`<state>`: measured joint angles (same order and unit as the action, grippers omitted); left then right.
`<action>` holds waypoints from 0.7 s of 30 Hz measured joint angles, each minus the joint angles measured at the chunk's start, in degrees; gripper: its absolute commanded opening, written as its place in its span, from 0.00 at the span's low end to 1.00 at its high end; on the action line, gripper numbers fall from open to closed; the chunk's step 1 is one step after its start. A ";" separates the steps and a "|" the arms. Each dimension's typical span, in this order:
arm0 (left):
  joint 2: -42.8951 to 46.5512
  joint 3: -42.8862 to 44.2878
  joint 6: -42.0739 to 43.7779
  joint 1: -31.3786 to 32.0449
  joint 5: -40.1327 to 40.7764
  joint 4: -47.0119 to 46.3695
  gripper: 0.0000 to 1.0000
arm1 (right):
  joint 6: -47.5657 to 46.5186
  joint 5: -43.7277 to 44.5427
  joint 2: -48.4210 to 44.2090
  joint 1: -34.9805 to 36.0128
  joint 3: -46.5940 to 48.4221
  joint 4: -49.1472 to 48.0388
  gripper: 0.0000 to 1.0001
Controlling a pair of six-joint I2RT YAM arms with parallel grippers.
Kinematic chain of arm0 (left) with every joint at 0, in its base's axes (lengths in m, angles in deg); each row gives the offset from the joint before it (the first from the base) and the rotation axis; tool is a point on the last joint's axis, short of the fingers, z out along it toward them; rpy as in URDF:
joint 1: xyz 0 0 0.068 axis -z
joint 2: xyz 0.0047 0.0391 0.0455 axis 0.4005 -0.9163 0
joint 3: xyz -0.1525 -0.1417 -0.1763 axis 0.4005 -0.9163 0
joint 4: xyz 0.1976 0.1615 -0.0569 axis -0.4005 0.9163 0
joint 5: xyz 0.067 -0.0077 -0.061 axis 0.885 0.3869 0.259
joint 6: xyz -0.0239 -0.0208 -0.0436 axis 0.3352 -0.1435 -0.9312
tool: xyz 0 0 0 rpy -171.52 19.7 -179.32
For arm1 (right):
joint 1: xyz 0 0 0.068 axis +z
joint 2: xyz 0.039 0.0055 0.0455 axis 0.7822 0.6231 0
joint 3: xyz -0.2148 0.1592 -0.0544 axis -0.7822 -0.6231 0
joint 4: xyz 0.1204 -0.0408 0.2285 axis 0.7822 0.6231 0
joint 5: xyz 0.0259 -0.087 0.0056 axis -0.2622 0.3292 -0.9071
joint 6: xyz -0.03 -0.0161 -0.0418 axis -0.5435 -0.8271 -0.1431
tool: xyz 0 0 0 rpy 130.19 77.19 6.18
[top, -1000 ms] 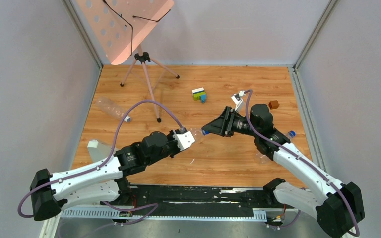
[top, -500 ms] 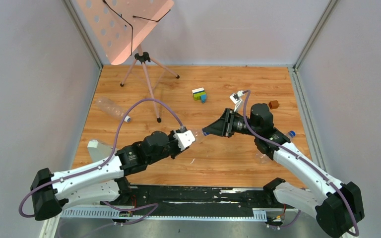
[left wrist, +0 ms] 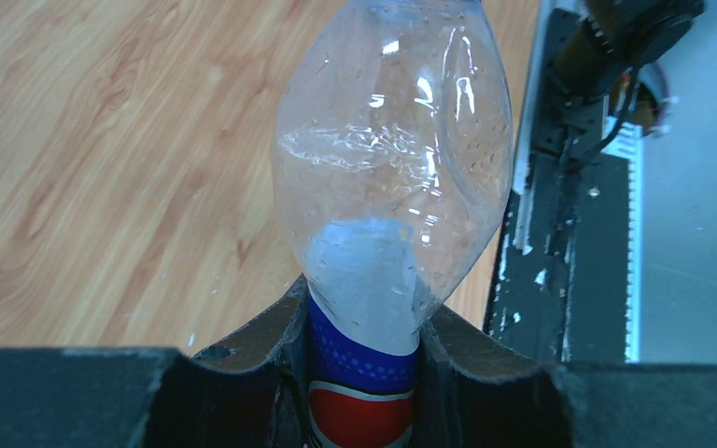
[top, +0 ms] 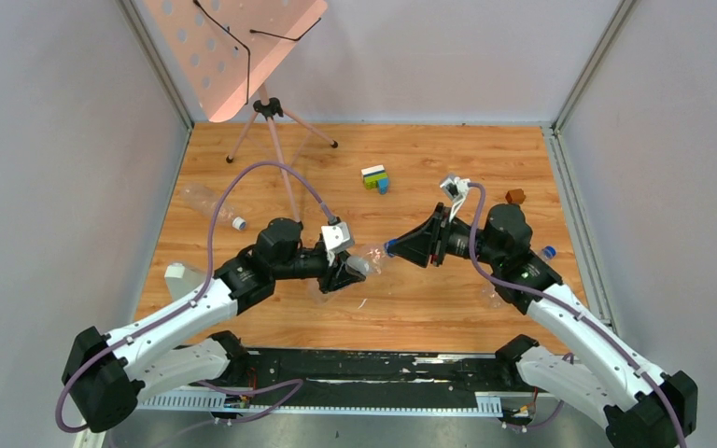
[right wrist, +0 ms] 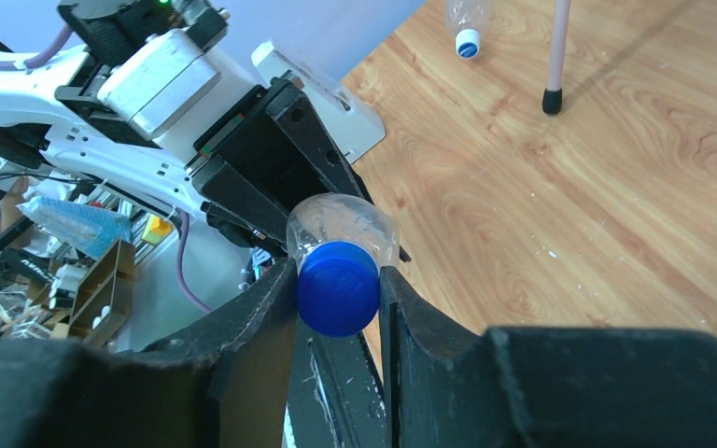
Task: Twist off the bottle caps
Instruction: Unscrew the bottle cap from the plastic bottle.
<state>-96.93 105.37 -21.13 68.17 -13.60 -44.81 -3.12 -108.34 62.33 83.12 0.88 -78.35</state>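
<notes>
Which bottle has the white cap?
The clear plastic bottle lying at the wooden table's left side, near the tripod's foot. Its round cap is whitish; the held bottle's cap and the right-edge cap are dark blue.

Held bottle (left wrist: 392, 187): neck and blue cap (right wrist: 337, 287) cut off in left wrist view; label mostly hidden inside left gripper (left wrist: 364, 313).
</notes>
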 measured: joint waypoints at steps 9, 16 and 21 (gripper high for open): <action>-3.72 0.48 -3.80 -2.01 -10.67 -3.28 0.00 | -1.95 1.88 -5.11 0.42 -2.10 0.42 0.01; -3.61 0.48 -5.07 -2.62 -14.23 -3.39 0.01 | -2.91 0.68 -6.47 0.68 -2.67 -0.09 0.00; -3.52 0.48 -5.68 -2.82 -15.98 -3.58 0.01 | -3.32 0.15 -7.74 0.76 -3.32 -1.05 0.00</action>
<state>-100.45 105.85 -26.81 65.35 -29.58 -48.39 -6.44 -108.19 54.59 83.89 -2.45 -79.40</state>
